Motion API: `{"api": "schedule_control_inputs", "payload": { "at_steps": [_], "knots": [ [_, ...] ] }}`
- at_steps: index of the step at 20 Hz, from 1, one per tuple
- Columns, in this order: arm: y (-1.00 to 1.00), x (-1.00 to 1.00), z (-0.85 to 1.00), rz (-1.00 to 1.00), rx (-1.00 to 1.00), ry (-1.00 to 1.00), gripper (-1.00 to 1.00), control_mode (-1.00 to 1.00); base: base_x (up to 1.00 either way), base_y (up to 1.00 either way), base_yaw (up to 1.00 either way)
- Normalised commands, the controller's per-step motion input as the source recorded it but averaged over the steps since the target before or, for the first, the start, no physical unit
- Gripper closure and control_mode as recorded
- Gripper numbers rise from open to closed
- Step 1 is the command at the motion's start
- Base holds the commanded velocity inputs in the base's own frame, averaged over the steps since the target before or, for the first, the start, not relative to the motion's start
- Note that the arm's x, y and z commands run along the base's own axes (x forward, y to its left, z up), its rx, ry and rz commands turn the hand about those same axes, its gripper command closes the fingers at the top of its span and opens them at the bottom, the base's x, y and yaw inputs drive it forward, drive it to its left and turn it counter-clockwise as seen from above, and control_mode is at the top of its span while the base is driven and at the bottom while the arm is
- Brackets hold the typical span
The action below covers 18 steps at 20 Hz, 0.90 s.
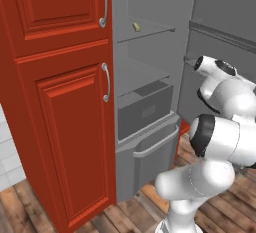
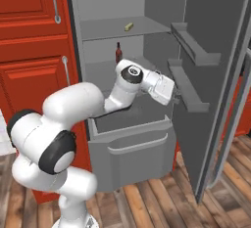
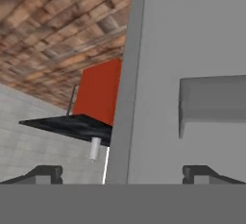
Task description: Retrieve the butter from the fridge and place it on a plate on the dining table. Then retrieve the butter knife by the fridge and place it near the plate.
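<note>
The fridge (image 1: 145, 92) stands open, its door (image 2: 215, 51) swung out to the right. The butter (image 2: 128, 26), a small pale-yellow stick, lies on the upper shelf and is also visible as the butter (image 1: 136, 26) from the left. My gripper (image 2: 175, 94) hangs below and to the right of that shelf, close to the inner side of the door and facing it. It is open, its fingertips (image 3: 45, 172) set wide apart with nothing between them. The plate and the butter knife are out of view.
A dark-red bottle (image 2: 118, 52) stands on the middle shelf. Below it are a grey drawer (image 2: 137, 144) and door shelves (image 2: 188, 41). Red cabinets (image 1: 60, 102) flank the fridge on the left. Past the door edge, a black slab on a red base (image 3: 98, 93) shows; I cannot tell if it is the dining table.
</note>
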Motion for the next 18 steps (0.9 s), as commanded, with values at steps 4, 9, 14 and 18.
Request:
{"api": "schedule_control_inputs", "payload": {
  "at_steps": [4,9,14,18],
  "knots": [
    [1.00,-0.09,0.02,-0.06,0.00,-0.04,-1.00,-1.00,0.00,0.00,0.00],
    [1.00,0.08,0.00,-0.17,0.10,-0.06,-1.00,-1.00,0.00,0.00,0.00],
    [0.83,0.10,0.00,-0.42,0.49,-0.12,-1.00,-1.00,0.00,0.00,0.00],
    [0.66,0.00,0.00,-0.58,0.46,-0.20,-1.00,-1.00,0.00,0.00,0.00]
  ]
}}
